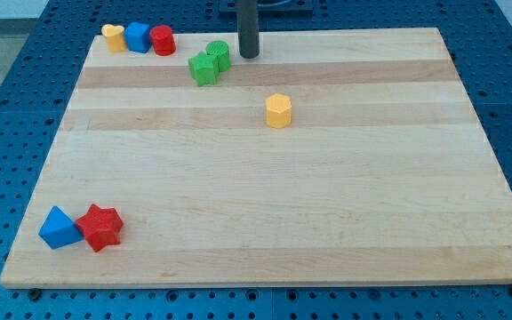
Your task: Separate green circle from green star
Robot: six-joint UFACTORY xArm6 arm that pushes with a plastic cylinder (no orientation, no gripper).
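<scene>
Two green blocks are sitting pressed together near the tabletop's [469,160] top edge, left of its middle: the green circle [219,54] is lying up and to the view's right, and the green star [204,68] is touching it down and to the view's left. So the pair's line of contact is running on a slant, from the view's upper right to lower left. My tip [249,55] is standing just beside the green circle on its right-hand side, close to the top edge, apparently not quite touching it. There are no jaws on this rod, so nothing is being clenched or let go; it is only pushing. That placement is what the coming move is hinging on: a straight push to the view's left would probably be driving the circle into the star and carrying both along. Coming round so the tip is entering between the two, or nudging the circle along the top edge away from the star, is looking like the safer choice. Three blocks near the top left corner, yellow [112,37], blue [137,37] and red [163,40], are sitting in the leftward path.
</scene>
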